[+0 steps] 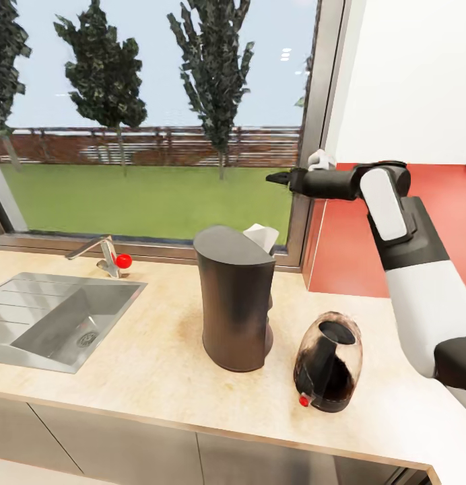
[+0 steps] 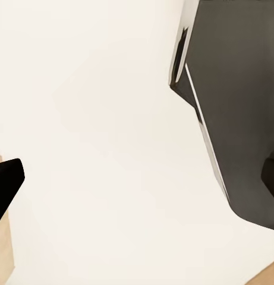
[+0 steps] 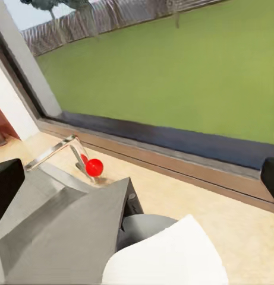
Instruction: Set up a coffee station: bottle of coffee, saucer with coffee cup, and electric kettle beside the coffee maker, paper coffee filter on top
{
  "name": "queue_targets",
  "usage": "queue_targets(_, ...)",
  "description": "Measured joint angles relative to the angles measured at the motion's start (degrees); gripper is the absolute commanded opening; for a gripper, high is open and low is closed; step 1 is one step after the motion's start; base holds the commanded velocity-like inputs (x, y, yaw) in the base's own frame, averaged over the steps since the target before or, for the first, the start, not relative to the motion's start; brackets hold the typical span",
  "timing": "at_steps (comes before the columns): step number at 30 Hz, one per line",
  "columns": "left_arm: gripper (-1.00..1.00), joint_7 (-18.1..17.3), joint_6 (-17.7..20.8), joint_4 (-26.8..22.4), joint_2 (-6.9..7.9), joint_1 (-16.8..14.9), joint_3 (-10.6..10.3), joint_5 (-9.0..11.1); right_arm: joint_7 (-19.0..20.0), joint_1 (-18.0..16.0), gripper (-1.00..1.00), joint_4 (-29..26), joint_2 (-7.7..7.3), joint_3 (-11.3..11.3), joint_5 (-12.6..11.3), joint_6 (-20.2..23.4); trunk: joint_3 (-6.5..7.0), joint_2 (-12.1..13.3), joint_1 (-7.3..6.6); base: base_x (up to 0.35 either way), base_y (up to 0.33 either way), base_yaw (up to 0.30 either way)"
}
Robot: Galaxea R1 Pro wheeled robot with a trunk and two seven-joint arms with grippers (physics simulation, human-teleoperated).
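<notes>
On the surface (image 1: 159,377) stands the coffee maker (image 1: 234,300), a paper coffee filter (image 1: 262,237) resting behind its top. The electric kettle (image 1: 327,362) sits beside. Right hand (image 1: 279,178) hovers above, fingers apart; the filter step looks finished, so fetching remaining items seems next.

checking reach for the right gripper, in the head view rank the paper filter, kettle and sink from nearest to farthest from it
From the right gripper:
1. Paper filter: just below it, behind the coffee maker's top.
2. Kettle: lower down, at the counter's front, right of the coffee maker.
3. Sink: far off at the counter's left end.
</notes>
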Motion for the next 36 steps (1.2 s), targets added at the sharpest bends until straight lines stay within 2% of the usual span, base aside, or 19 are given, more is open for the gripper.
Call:
queue_targets(1, 1.00, 0.0, 0.0, 0.0, -0.04, 0.0, 0.0, 0.0, 0.0, 0.0, 1.00, -2.6, 0.04, -1.5, -0.1, 0.0, 0.00, 0.0, 0.00, 0.000, 0.000, 0.000)
queue_targets(3, 1.00, 0.0, 0.0, -0.1, -0.03, 0.0, 0.0, 0.0, 0.0, 0.0, 1.00, -4.7, 0.07, -3.0, -0.1, 0.0, 0.00, 0.0, 0.00, -0.003, 0.003, 0.000)
queue_targets(14, 1.00, 0.0, 0.0, -0.1, 0.14, 0.0, 0.0, 0.0, 0.1, 0.0, 1.00, -6.3, 0.20, -3.6, -0.6, 0.0, 0.01, 0.0, 0.03, -0.206, 0.165, 0.000)
queue_targets(17, 1.00, 0.0, 0.0, -0.1, 0.16, 0.0, 0.0, -0.1, 0.1, 0.0, 1.00, -6.3, 0.17, -3.6, -3.7, 0.1, 0.01, 0.0, 0.03, -0.272, 0.230, 0.000)
queue_targets(18, 1.00, 0.0, 0.0, -0.1, 0.20, 0.0, 0.0, -0.1, 0.1, 0.1, 1.00, -6.2, 0.16, -3.5, -6.2, 0.1, 0.01, 0.0, 0.03, -0.273, 0.234, 0.000)
queue_targets(19, 1.00, 0.0, 0.0, -0.1, 0.22, 0.0, 0.0, -0.1, 0.1, 0.1, 1.00, -6.2, 0.16, -3.5, -7.4, 0.1, 0.01, 0.0, 0.03, -0.273, 0.234, 0.000)
queue_targets(24, 1.00, 0.0, 0.0, -0.2, 0.25, 0.0, 0.0, 0.0, 0.1, 0.1, 1.00, -6.2, 0.16, -3.5, -9.7, 0.1, 0.01, 0.0, 0.03, -0.272, 0.240, 0.000)
queue_targets(29, 1.00, 0.0, 0.0, -0.2, 0.27, 0.0, 0.1, 0.0, 0.3, 0.2, 1.00, -5.9, 0.23, -3.4, -10.2, 0.1, 0.01, 0.0, 0.02, -0.246, 0.254, 0.000)
queue_targets(33, 1.00, 0.0, 0.0, -0.3, 0.33, -0.1, 0.1, 0.0, 0.3, 0.4, 1.00, -5.7, 1.72, -3.2, -10.2, 0.1, 0.00, 0.0, 0.01, -0.150, 0.298, 0.000)
queue_targets(34, 1.00, 0.0, 0.0, -0.3, 0.33, -0.1, 0.1, 0.0, 0.3, 0.6, 1.00, -5.7, 2.57, -3.2, -10.3, 0.1, 0.00, 0.0, 0.01, -0.101, 0.317, 0.000)
queue_targets(36, 1.00, 0.0, 0.0, -0.4, 0.34, -0.1, 0.1, 0.0, 0.3, 1.0, 1.00, -5.8, 3.05, -2.9, -10.2, 0.1, 0.00, 0.0, 0.01, -0.095, 0.319, 0.000)
